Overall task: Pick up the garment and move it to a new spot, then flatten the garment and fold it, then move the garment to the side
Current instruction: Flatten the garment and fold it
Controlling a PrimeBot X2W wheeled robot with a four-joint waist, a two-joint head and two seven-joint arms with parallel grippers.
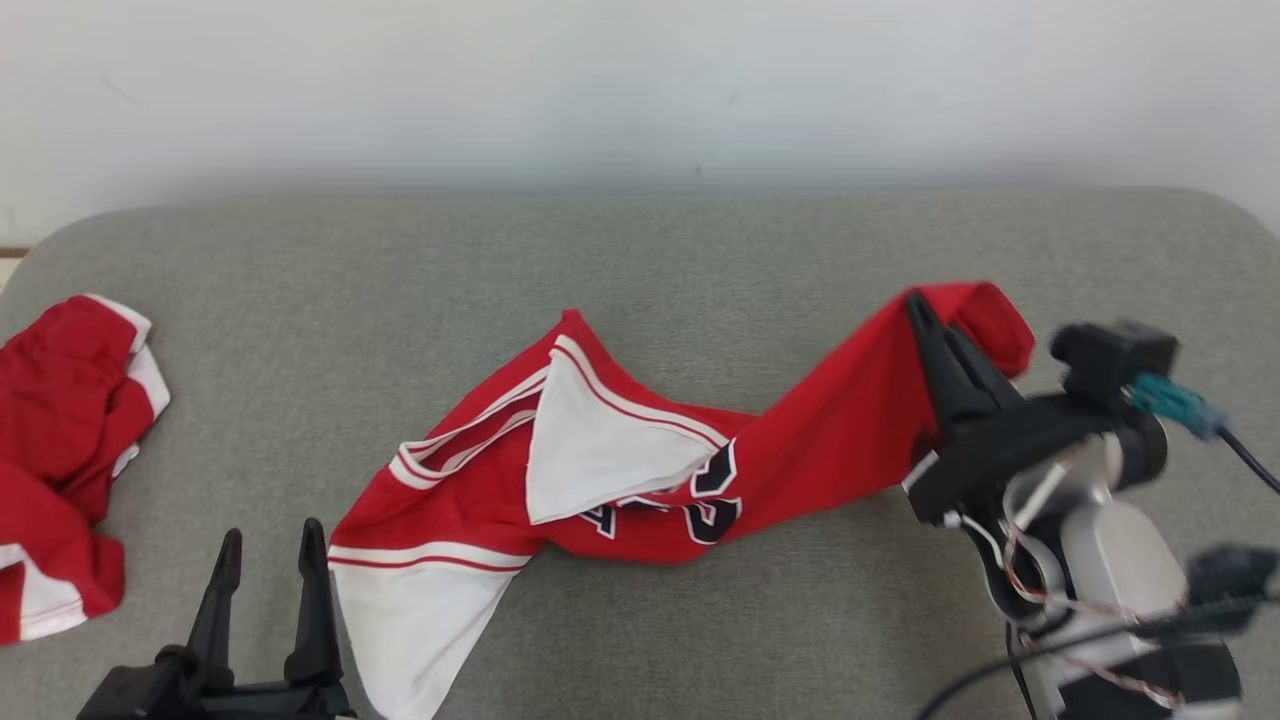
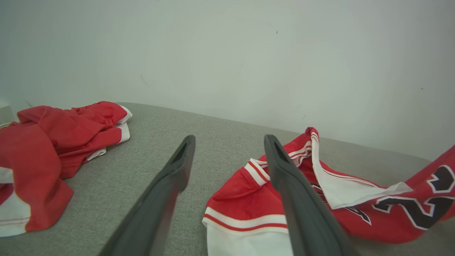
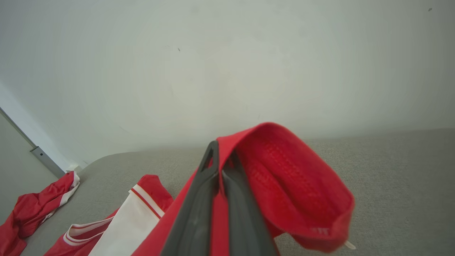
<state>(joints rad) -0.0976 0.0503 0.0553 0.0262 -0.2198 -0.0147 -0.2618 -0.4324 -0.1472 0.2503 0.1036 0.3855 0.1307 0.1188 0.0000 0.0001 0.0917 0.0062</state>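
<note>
I have the right gripper (image 1: 918,305) clamped shut on a red fold of the jersey (image 1: 620,470), out toward the right end of the pad (image 1: 700,250). In the right wrist view its fingers (image 3: 192,220) are pressed together on the cloth, and a loop of red mesh flops over to their right.

From that raised pinch the jersey slopes down and lies across the middle of the pad towards the near left. A white panel (image 1: 600,455) is folded over its middle, with black numerals (image 1: 715,500) showing partly beneath it. Its white lower end lies just beside my left gripper (image 1: 272,532).

The left gripper sits low at the near left, fingers (image 2: 167,192) spread apart with nothing between them. In its wrist view one finger crosses in front of the striped hem; I cannot tell whether it touches.

The pad is grey woven fabric, flat, with rounded far corners. Behind it stands a plain pale wall (image 1: 640,90) with a few small dark marks. A second red garment (image 1: 60,450) is crumpled at the pad's left end, well apart from the jersey. Beyond that end, the right wrist view catches a slanting pale edge with a metal fitting (image 3: 39,153).
</note>
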